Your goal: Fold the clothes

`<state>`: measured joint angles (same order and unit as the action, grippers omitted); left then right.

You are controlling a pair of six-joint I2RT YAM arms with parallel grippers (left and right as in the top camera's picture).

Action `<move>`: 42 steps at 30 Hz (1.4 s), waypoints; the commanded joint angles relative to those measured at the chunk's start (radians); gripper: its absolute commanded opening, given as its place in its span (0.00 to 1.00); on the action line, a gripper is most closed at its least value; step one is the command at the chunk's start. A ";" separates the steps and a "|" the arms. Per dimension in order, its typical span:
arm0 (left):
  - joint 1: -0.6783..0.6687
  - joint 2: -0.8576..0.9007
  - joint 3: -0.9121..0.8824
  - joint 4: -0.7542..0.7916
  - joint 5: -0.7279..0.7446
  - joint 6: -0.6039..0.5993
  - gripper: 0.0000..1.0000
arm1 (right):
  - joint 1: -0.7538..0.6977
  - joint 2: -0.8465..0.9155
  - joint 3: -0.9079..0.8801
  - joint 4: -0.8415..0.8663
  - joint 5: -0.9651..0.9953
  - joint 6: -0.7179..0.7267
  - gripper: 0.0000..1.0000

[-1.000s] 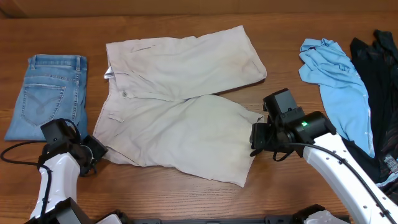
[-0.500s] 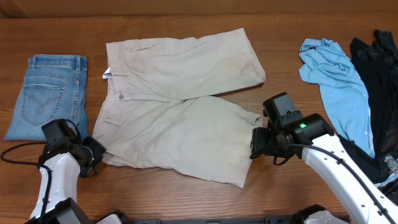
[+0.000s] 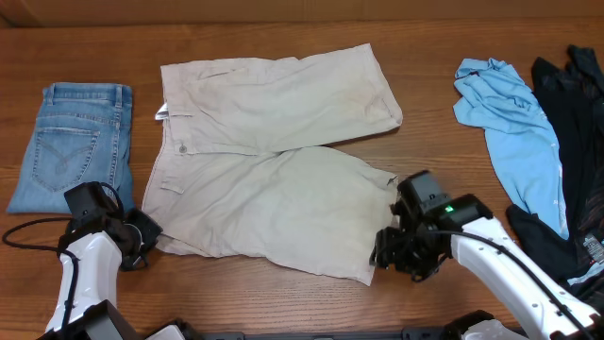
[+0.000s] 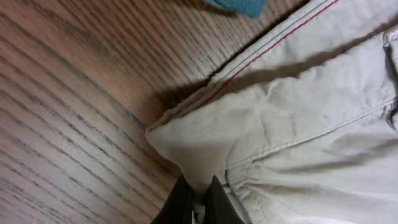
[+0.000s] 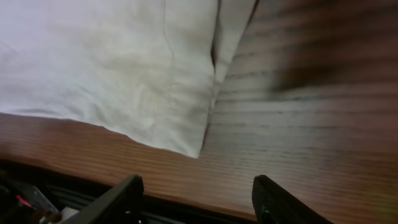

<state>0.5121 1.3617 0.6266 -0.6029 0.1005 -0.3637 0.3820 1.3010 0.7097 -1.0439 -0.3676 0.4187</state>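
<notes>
The beige shorts (image 3: 274,161) lie spread flat on the wooden table, waistband at the left, both legs to the right. My left gripper (image 3: 142,236) is shut on the near waistband corner of the shorts (image 4: 205,134), fabric pinched between its fingers (image 4: 198,208). My right gripper (image 3: 387,255) is open and empty, just above the table beside the near leg's hem corner (image 5: 186,134); its fingers (image 5: 198,199) straddle bare wood near the table's front edge.
Folded blue jeans (image 3: 75,142) lie at the far left. A light blue shirt (image 3: 514,123) and dark clothes (image 3: 576,170) lie at the right. The table's front edge (image 5: 93,171) runs right below my right gripper.
My right gripper has moved toward the front of the table, from beside the near leg's right hem down to its front corner. The left gripper has closed on the shorts.
</notes>
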 commanded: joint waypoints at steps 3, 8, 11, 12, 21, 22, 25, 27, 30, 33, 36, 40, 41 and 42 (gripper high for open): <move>0.000 0.005 -0.010 -0.025 -0.023 0.020 0.04 | 0.006 -0.006 -0.133 0.111 -0.173 0.005 0.61; 0.000 0.005 -0.010 -0.026 -0.022 0.019 0.04 | 0.006 -0.006 -0.199 0.188 -0.181 0.005 0.64; 0.000 0.005 -0.010 -0.032 -0.022 0.019 0.04 | 0.006 0.004 -0.213 0.235 -0.181 0.005 0.65; 0.000 0.005 -0.010 -0.034 -0.022 0.020 0.04 | 0.006 0.010 -0.215 0.250 -0.181 0.005 0.65; 0.000 0.005 -0.010 -0.063 -0.023 0.020 0.04 | 0.006 0.116 -0.216 0.353 -0.181 0.027 0.52; 0.000 0.005 -0.010 -0.063 -0.023 0.020 0.04 | 0.006 0.119 -0.216 0.359 -0.184 0.031 0.43; 0.000 0.005 -0.010 -0.063 -0.023 0.019 0.04 | 0.006 0.120 -0.216 0.357 -0.185 0.032 0.12; 0.000 0.005 -0.010 -0.063 -0.022 0.019 0.04 | 0.006 0.119 -0.216 0.353 -0.185 0.032 0.04; 0.000 0.003 -0.001 -0.095 0.005 0.031 0.04 | 0.003 0.105 -0.198 0.326 -0.168 0.031 0.04; 0.000 -0.018 0.035 -0.166 0.015 0.031 0.04 | -0.013 0.048 -0.123 0.224 -0.098 0.031 0.04; 0.000 -0.058 0.100 -0.277 0.023 0.040 0.04 | -0.030 -0.034 0.003 0.081 0.021 0.031 0.04; 0.000 -0.141 0.207 -0.430 0.024 0.084 0.04 | -0.052 -0.129 0.163 -0.055 0.124 0.031 0.04; 0.000 -0.161 0.229 -0.457 0.024 0.096 0.04 | -0.058 -0.144 0.188 -0.073 0.134 0.031 0.04; 0.000 -0.184 0.254 -0.489 0.024 0.104 0.04 | -0.066 -0.162 0.218 -0.097 0.143 0.031 0.04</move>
<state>0.5121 1.2598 0.7868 -1.0328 0.1265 -0.3225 0.3397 1.2045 0.8322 -1.0988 -0.3351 0.4480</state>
